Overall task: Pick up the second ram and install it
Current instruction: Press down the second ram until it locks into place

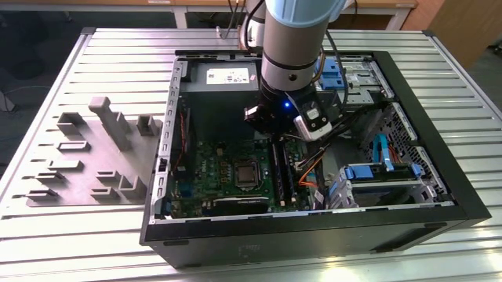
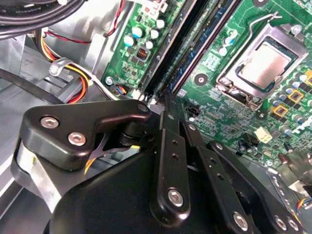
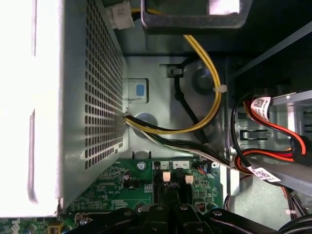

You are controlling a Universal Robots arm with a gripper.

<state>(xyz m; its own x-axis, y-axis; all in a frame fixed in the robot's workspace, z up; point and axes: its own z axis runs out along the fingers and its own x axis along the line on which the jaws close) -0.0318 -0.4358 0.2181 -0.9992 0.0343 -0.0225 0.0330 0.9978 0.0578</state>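
Observation:
My gripper (image 2: 168,100) hangs inside the open computer case (image 1: 439,176), low over the green motherboard (image 2: 229,112). Its black fingers are drawn together to a narrow tip, with nothing visible between them. That tip sits at one end of the long black memory slots (image 2: 183,53), by their white end clips (image 3: 165,176). A slim blue-green strip (image 2: 197,36), seemingly a ram stick seen edge-on, stands in one slot. I cannot tell whether it is the second ram. In the exterior view the gripper (image 1: 274,136) is just above the slots (image 1: 281,170).
The processor socket (image 2: 265,63) lies beside the slots. The perforated power supply (image 3: 73,97) stands close by, with yellow and red cable bundles (image 3: 209,87) curving around it. Blue drive brackets (image 1: 377,173) sit in the case's right half in the exterior view. A grey fixture tray (image 1: 94,158) lies outside the case on the exterior view's left.

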